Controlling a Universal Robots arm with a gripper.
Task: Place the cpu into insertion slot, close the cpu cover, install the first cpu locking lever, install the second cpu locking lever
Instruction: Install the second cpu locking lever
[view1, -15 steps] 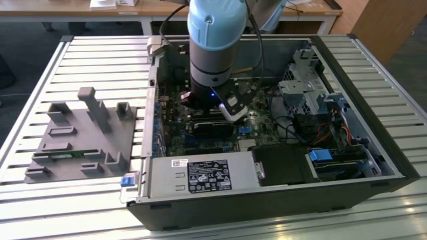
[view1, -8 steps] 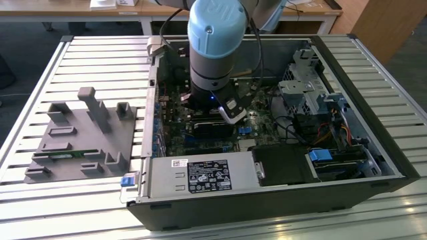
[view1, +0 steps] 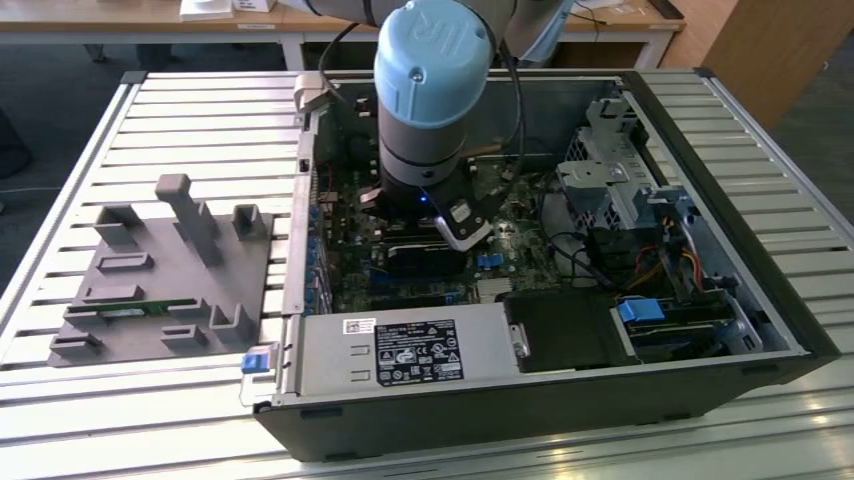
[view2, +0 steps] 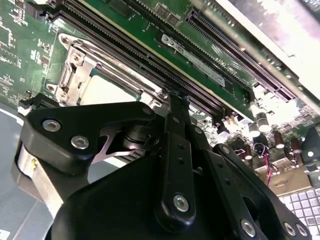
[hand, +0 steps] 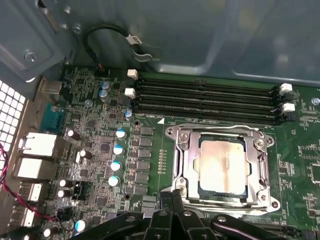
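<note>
End effector (hand: 175, 196) beside covered cpu (hand: 222, 167)

I can make out no text well enough to read. The power supply (view1: 400, 355) at the case's front edge carries a black label (view1: 416, 353) with white marks and a small white sticker (view1: 358, 325) just beside it, both illegible. The cable (hand: 107, 35) above the memory slots (hand: 205, 100) wears a white tag (hand: 134, 39), also unreadable.

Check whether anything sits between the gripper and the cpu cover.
Nothing visible does. In the first wrist view the gripper is right at the edge of the cpu cover, which lies flat over the cpu.
</note>
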